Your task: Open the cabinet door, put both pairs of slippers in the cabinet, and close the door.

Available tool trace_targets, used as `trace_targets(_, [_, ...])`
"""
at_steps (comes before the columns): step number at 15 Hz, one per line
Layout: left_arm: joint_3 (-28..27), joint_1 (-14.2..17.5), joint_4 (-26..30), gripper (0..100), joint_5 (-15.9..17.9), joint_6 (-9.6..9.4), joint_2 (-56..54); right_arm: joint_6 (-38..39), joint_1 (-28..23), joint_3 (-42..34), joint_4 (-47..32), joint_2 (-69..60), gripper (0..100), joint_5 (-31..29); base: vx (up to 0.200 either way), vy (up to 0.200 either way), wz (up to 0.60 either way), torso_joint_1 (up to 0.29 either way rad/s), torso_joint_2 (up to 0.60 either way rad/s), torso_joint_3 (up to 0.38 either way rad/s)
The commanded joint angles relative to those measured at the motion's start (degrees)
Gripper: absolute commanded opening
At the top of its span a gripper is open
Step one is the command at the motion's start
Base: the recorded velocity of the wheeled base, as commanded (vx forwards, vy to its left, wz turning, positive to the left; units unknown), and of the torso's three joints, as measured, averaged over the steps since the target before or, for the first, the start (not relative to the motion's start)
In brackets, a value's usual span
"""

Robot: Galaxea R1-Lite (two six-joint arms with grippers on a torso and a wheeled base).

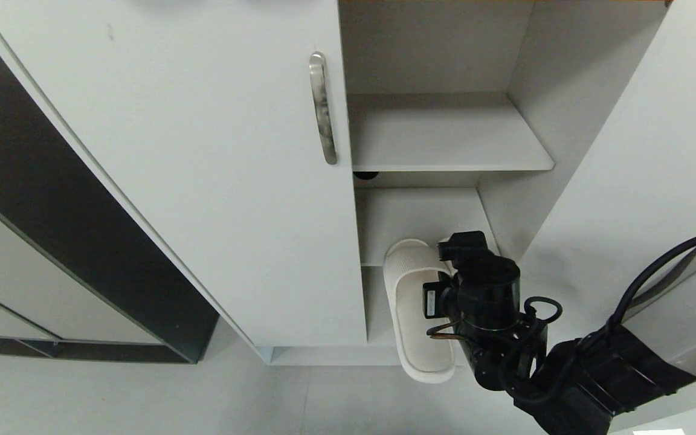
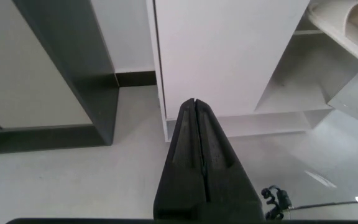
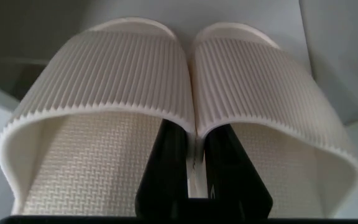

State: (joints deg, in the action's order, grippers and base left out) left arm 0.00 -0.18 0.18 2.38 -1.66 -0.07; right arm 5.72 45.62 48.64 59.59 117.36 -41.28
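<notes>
**Right gripper holds one pale pair at the cabinet's open side**

Nearest me, my left gripper (image 2: 195,112) is pressed closed on nothing, above the floor (image 2: 73,180) in front of the closed door (image 1: 203,181). My right gripper (image 3: 194,146) is clamped on the pair of slippers (image 3: 166,81), one finger inside each shoe, pinching the two inner strap walls together. They look like light, soft foam with ribbed straps, so I judge they will flex and sag rather than slide out. That doubled inner wall is the sensible hold, and a firm squeeze should do no harm. The toes point into the cabinet at the front edge of the lower shelf (image 1: 420,223), heels out over the floor; I cannot tell which level they are lined up with. Farther in is the upper shelf (image 1: 444,133); the open door (image 1: 644,181) is off to the right.
</notes>
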Motion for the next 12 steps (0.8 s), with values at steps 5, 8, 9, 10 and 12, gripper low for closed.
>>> trace_targets(5, [0.0, 0.0, 0.0, 0, 0.0, 0.08, 0.1, -0.7, -0.5, 0.7, 0.0, 1.5, 0, 0.3, 0.0, 0.0, 0.0, 0.0, 0.0, 0.0])
trace_targets(8, [0.0, 0.0, 0.0, 0, 0.0, 0.08, 0.1, -2.3, -2.7, 3.6, -0.3, 4.5, 0, 2.1, 0.0, 0.0, 0.0, 0.0, 0.0, 0.0])
trace_targets(9, [0.0, 0.0, 0.0, 0, 0.0, 0.08, 0.1, -2.3, -3.4, 5.4, -0.3, 5.6, 0, 2.1, 0.0, 0.0, 0.0, 0.0, 0.0, 0.0])
trace_targets(10, [0.0, 0.0, 0.0, 0, 0.0, 0.08, 0.1, -2.4, -3.8, 6.8, -0.4, 6.2, 0, 2.1, 0.0, 0.0, 0.0, 0.0, 0.0, 0.0])
trace_targets(12, [0.0, 0.0, 0.0, 0, 0.0, -0.01, 0.1, -2.9, -4.3, 9.5, -0.5, 7.5, 0, 2.1, 0.0, 0.0, 0.0, 0.0, 0.0, 0.0])
